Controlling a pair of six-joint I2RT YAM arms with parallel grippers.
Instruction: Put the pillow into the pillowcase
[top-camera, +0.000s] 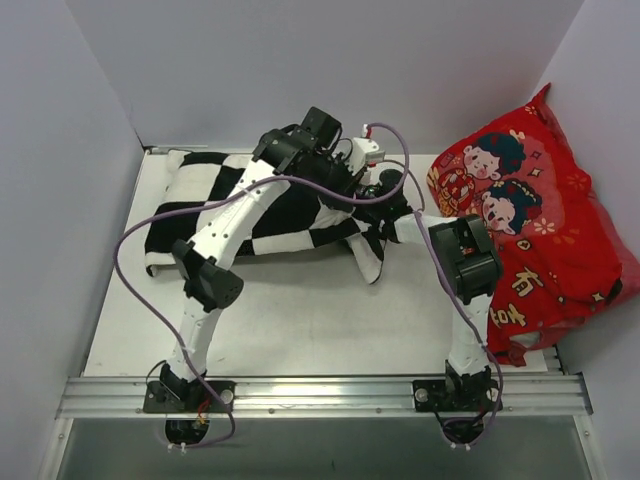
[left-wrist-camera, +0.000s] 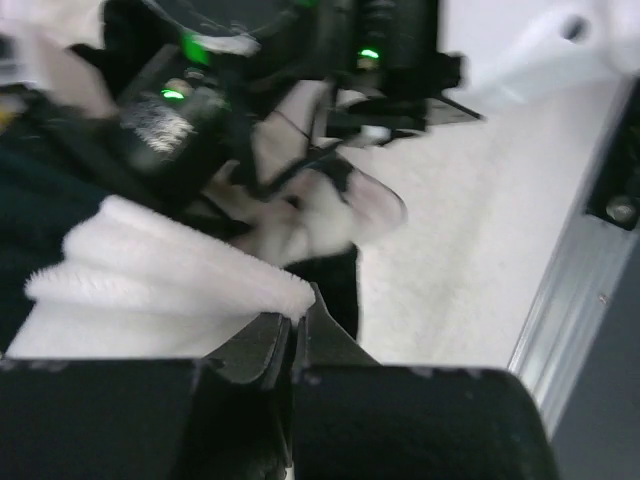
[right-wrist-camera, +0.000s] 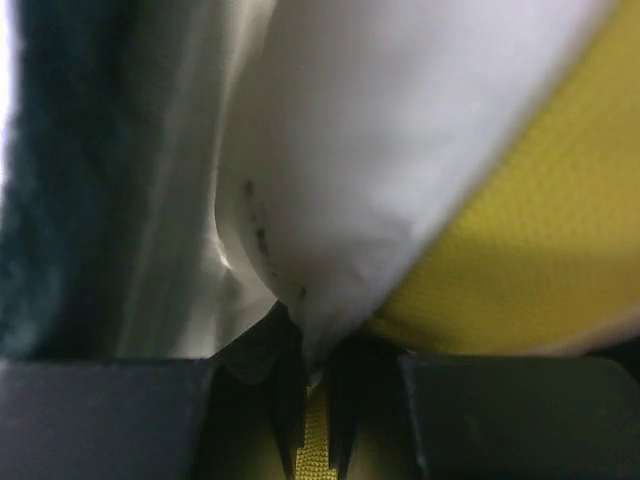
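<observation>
The black-and-white checkerboard pillowcase (top-camera: 205, 205) lies at the back left of the table. At its right end, both grippers meet. My left gripper (top-camera: 372, 188) is shut on a fold of the case's fluffy white cloth (left-wrist-camera: 170, 270), pinched at the fingertips (left-wrist-camera: 297, 318). My right gripper (top-camera: 387, 213) is shut on the pillow (right-wrist-camera: 400, 130), with cream-white fabric squeezed between the jaws (right-wrist-camera: 312, 355) and the yellow edge band (right-wrist-camera: 530, 250) beside them. In the top view the pillow is hidden by the arms and the case.
A large red cartoon-printed cushion (top-camera: 540, 230) leans against the right wall. An aluminium rail (top-camera: 320, 395) carries both arm bases at the near edge. Purple cables (top-camera: 130, 240) loop over the left side. Grey walls close in the table on three sides.
</observation>
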